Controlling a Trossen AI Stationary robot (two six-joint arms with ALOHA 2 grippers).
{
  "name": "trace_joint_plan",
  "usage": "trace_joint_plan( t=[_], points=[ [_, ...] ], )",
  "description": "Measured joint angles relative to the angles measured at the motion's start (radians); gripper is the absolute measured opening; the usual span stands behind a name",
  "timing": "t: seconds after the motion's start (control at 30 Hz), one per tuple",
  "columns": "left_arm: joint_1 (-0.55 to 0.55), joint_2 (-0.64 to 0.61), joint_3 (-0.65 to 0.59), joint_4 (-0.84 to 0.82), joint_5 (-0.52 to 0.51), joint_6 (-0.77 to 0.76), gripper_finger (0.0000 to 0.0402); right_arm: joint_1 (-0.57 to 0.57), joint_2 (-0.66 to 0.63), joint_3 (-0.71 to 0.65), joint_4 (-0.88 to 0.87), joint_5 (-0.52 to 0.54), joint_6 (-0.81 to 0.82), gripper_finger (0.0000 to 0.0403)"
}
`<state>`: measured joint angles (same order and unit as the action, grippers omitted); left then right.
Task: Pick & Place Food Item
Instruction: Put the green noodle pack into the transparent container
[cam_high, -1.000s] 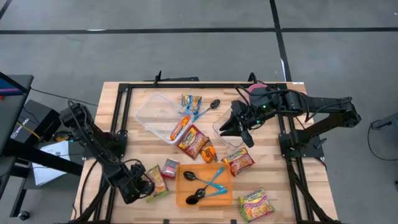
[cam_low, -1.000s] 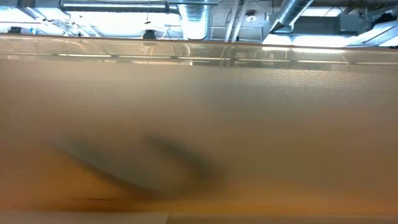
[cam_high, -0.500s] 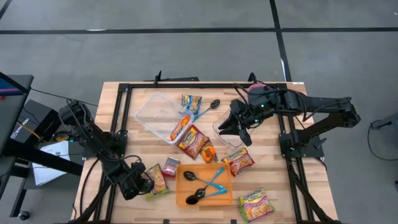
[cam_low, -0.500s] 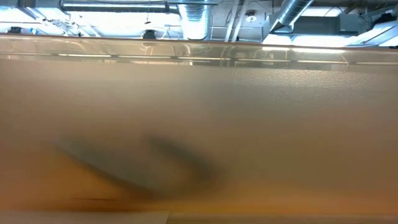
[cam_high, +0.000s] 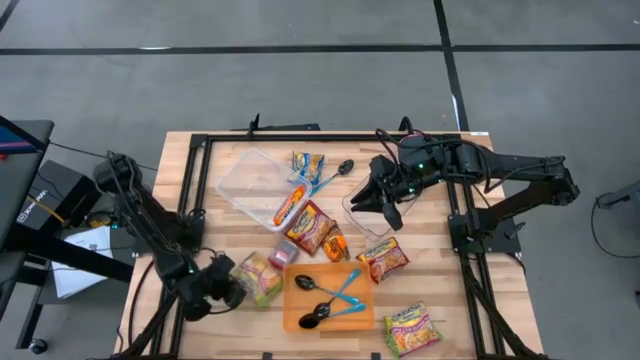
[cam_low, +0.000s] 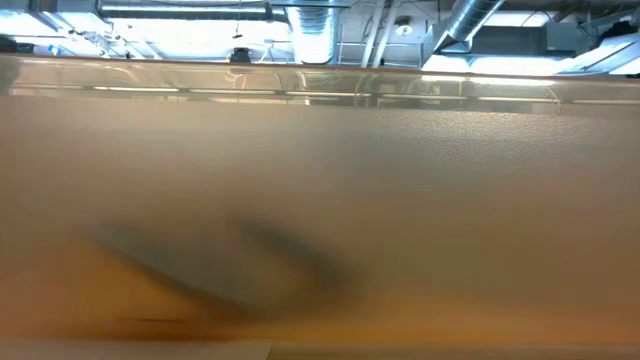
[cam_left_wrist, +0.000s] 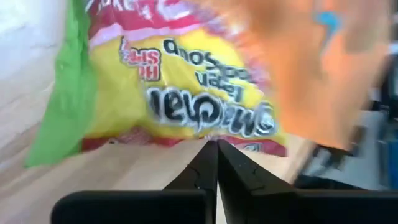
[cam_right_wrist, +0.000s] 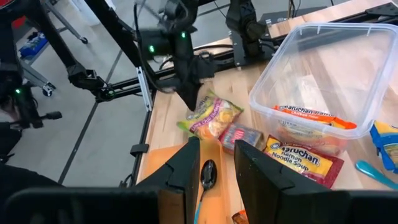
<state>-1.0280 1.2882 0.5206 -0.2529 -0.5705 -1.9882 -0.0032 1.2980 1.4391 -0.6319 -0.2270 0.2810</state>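
High view: left gripper pinching the noodle packet.
Right gripper, fingers slightly parted, hovers over the clear tub.

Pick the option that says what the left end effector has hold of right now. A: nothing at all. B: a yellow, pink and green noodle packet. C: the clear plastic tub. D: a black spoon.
B: the left end effector is shut on the edge of the yellow, pink and green noodle packet, which fills the left wrist view just past its closed fingers.
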Motion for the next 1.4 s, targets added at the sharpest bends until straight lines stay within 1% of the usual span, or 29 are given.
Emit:
trace_joint_plan(
  t=[0.27,0.33,0.4,0.47,0.53,0.6,0.67,0.73,0.77,0.97,1.1,1.2,1.3,1.4],
  points=[
    [-0.022,-0.197,0.0,-0.011,-0.077,0.18,0.0,0.0,0.0,0.0,0.011,-0.002,-0.001,0.0093],
    [-0.015,-0.232,0.001,-0.011,-0.096,0.201,0.0,0.0,0.0,0.0,0.014,-0.003,-0.001,0.0093],
    [-0.007,-0.257,0.001,-0.023,-0.092,0.201,0.0,0.0,0.0,0.0,0.015,-0.003,-0.002,0.0093],
    [0.0,-0.269,0.001,-0.025,-0.033,0.182,0.0,0.0,0.0,0.0,0.015,-0.003,-0.003,0.0093],
    [0.004,-0.261,0.001,-0.043,0.083,0.114,0.0,0.0,0.0,0.0,0.015,-0.003,-0.004,0.0093],
    [-0.005,-0.237,0.002,-0.079,0.177,-0.011,0.0004,0.0,0.0,0.0,0.015,-0.003,-0.009,0.0093],
    [-0.021,-0.204,0.002,-0.094,0.22,-0.119,0.0013,0.0,0.0,0.0,0.015,-0.003,-0.016,0.0093],
    [-0.019,-0.17,0.002,-0.08,0.261,-0.141,0.0028,0.0,0.0,0.0,0.015,-0.003,-0.016,0.0093],
    [-0.013,-0.149,0.003,-0.073,0.266,-0.154,0.0037,0.0,0.0,0.0,0.013,-0.003,-0.017,0.0093],
    [0.039,-0.047,0.003,-0.06,0.254,-0.164,0.0107,0.002,0.0,0.0,0.006,-0.007,-0.011,0.0093],
    [0.035,-0.001,0.003,-0.049,0.27,-0.164,0.0156,0.003,0.0,0.0,0.0,-0.008,0.004,0.0093],
    [0.012,0.016,0.003,-0.043,0.283,-0.163,0.0188,0.003,0.0,0.0,-0.001,-0.011,0.007,0.0093],
    [-0.009,0.023,0.003,-0.051,0.269,-0.138,0.0209,0.003,0.0,0.0,-0.001,-0.011,0.008,0.0093],
    [-0.019,0.024,0.004,-0.076,0.219,-0.091,0.0222,0.003,0.0,0.0,-0.001,-0.011,0.008,0.0093]
  ],
)
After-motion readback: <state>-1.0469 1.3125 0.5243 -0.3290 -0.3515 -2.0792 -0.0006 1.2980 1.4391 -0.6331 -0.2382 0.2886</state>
